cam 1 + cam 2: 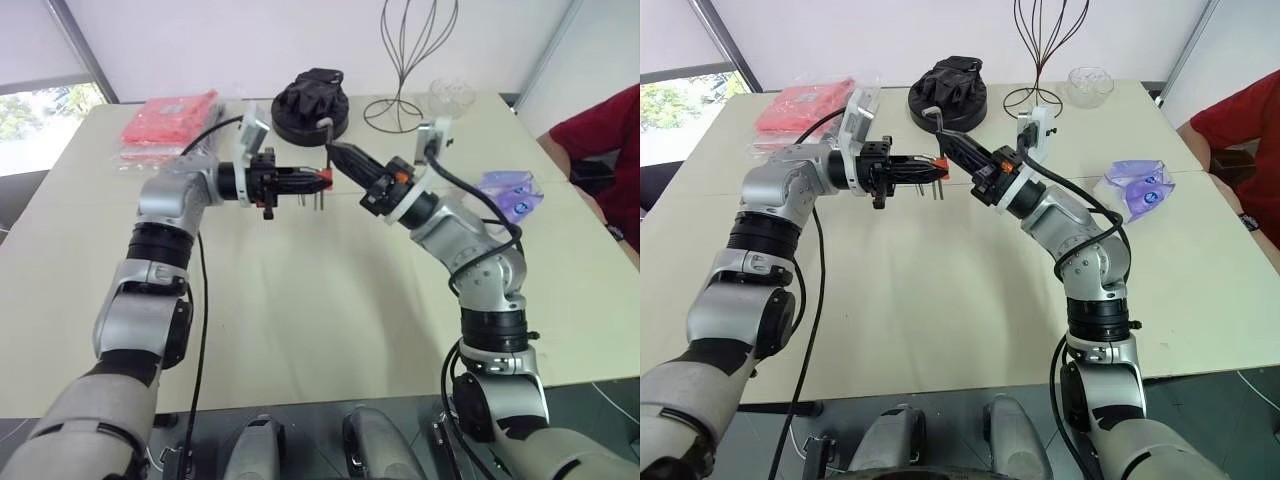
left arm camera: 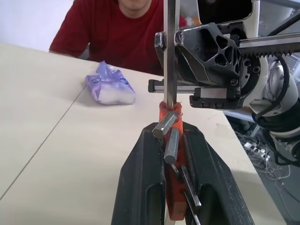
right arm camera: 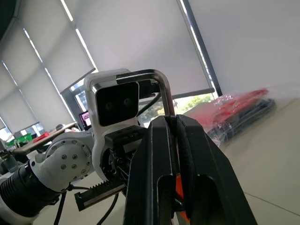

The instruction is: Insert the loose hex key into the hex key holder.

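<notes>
The loose hex key [image 3: 165, 96] is clamped between the closed black fingers of the right gripper [image 1: 338, 155], its long leg running down between them and its bent end standing above the fingertips. In the left wrist view, the key's straight leg [image 2: 171, 51] is seen coming down onto the upper end of the hex key holder [image 2: 171, 140]. The orange-red holder, with several metal keys protruding from it, is gripped between the closed fingers of the left gripper [image 1: 318, 178]. Both grippers are held together above the pale table [image 1: 300, 300], meeting tip to tip. Behind them on the table lie a black round object [image 1: 311, 105], a wire stand [image 1: 405, 60] and a red plastic-wrapped packet [image 1: 168, 120]. To the right, a purple packet [image 1: 508, 192] is lying, and a person in a red shirt [image 2: 126, 33] is seated at the table's edge.
</notes>
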You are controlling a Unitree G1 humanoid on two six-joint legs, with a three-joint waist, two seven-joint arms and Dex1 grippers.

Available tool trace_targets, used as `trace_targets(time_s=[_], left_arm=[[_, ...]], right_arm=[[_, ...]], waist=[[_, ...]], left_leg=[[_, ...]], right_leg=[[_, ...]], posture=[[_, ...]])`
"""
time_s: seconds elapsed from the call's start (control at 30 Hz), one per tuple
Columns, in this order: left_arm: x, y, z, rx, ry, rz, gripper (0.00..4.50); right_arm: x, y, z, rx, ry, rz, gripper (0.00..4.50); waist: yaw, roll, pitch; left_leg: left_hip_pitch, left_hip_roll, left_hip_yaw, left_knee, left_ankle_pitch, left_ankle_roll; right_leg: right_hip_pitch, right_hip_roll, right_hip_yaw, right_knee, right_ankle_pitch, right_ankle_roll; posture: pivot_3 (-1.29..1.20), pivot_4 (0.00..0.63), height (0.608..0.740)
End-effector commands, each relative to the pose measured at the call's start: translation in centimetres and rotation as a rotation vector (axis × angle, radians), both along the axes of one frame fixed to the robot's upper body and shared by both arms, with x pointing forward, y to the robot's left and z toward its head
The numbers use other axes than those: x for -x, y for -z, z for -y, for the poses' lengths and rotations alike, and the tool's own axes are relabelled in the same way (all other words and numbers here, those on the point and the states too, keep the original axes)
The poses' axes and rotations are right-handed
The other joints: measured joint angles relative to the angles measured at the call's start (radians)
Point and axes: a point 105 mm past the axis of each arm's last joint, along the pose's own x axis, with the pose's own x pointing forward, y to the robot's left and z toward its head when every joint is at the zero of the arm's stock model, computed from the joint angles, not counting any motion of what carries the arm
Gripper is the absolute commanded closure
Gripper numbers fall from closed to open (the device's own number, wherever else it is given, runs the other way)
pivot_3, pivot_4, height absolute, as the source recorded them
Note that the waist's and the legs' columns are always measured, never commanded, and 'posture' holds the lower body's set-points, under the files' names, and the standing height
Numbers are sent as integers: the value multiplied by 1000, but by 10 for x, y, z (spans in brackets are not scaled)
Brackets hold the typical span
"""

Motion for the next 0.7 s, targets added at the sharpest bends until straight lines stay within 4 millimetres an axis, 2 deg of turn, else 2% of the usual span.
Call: trace_targets(time_s=[0.03, 0.13, 0.27, 0.43, 0.53, 0.63, 0.7], left_arm=[[4, -42, -1, 66, 11, 142, 4500], [5, -41, -1, 66, 12, 141, 4500], [5, -36, -2, 59, 10, 136, 4500], [5, -29, -5, 49, -1, 123, 4500], [5, -21, -11, 37, -23, 94, 4500], [5, -5, -23, 36, -72, 6, 4500], [5, 14, -33, 37, -128, -113, 4500]], right_arm=[[2, 12, -6, 35, -24, -42, 3756], [2, 11, -5, 30, -20, -43, 2467], [-2, 10, -2, 27, 5, -40, 340], [-3, 5, 3, 16, 12, -32, 340], [9, 6, 11, 50, -28, -14, 340], [24, 13, 21, 163, -64, 13, 340], [30, 17, 30, 232, -56, 26, 340]], waist=[[0, 0, 0], [0, 0, 1], [0, 0, 1], [0, 0, 1], [1, 0, 1], [1, 0, 1], [0, 0, 1]], left_leg=[[0, 0, 0, 0, 0, 0], [0, 0, 0, 0, 0, 0], [0, 0, 0, 0, 0, 0], [0, 0, 0, 0, 0, 0], [0, 0, 0, 0, 0, 0], [0, 0, 0, 0, 0, 0], [0, 0, 0, 0, 0, 1]], right_leg=[[0, 0, 0, 0, 0, 0], [0, 0, 0, 0, 0, 0], [0, 0, 0, 0, 0, 0], [0, 0, 0, 0, 0, 0], [0, 0, 0, 0, 0, 0], [0, 0, 0, 0, 0, 0], [0, 0, 0, 0, 0, 0]], posture=[[0, 150, 740], [0, 150, 740], [0, 150, 740], [0, 150, 740], [0, 150, 740], [0, 150, 740], [0, 150, 740]])
